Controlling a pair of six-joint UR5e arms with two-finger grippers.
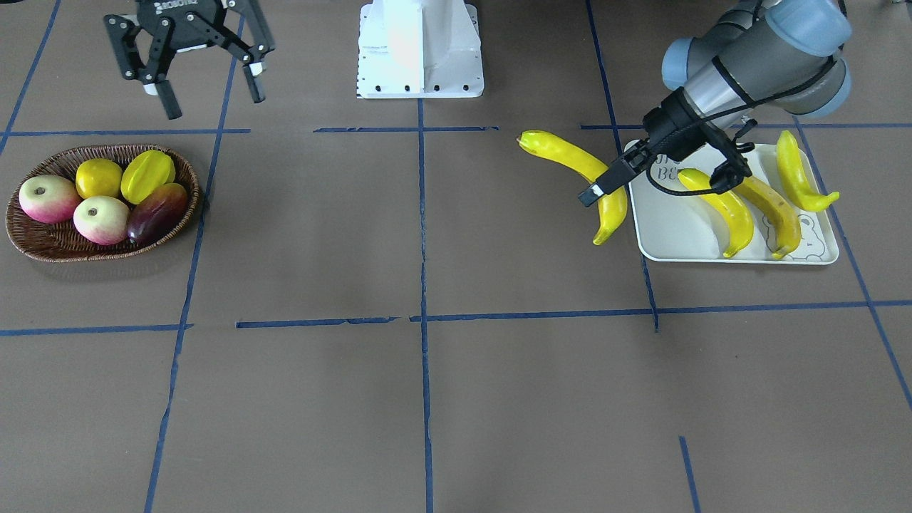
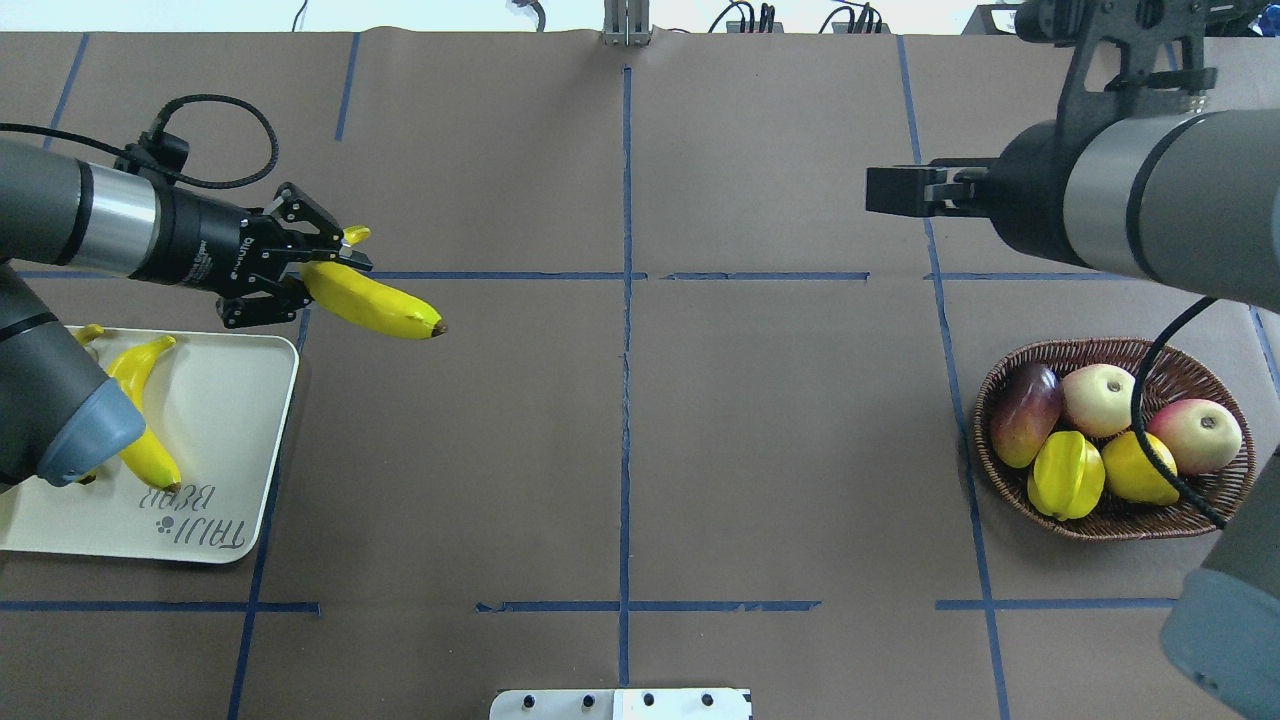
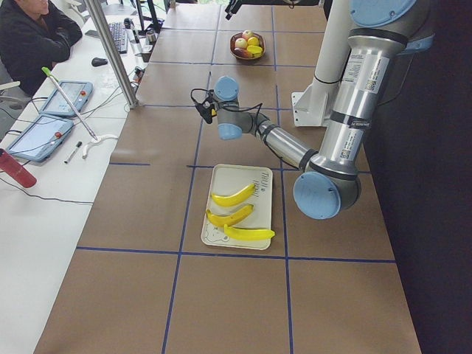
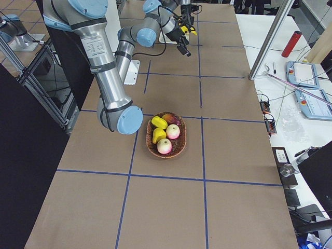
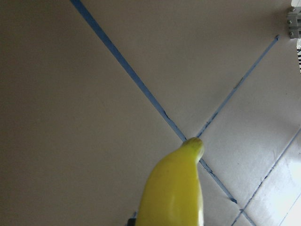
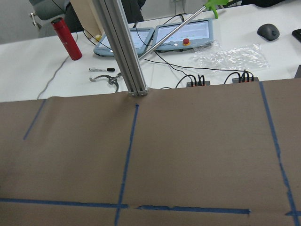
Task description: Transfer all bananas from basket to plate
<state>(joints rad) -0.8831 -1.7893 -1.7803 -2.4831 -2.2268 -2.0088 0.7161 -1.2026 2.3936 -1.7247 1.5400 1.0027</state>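
Carrying the last glossy yellow curved banana (image 2: 380,308) | your left gripper (image 2: 312,280) is clamping it | right gripper (image 1: 212,98) is hanging, fingers apart | next you are probably lowering it onto the pale rectangular plate (image 2: 230,420).

The banana (image 2: 372,303) in the left gripper (image 2: 318,278) has smooth, glossy yellow skin; the gripper itself is matt black. The basket (image 1: 71,255) is rough, dark woven wicker. The plate (image 1: 677,228) looks like smooth pale plastic with a faint sheen. Matt brown paper (image 1: 499,399) covers the table, crossed by blue tape (image 1: 422,214). The left arm's tube (image 2: 118,224) is brushed metal, its joint cap (image 2: 90,435) grey-blue plastic
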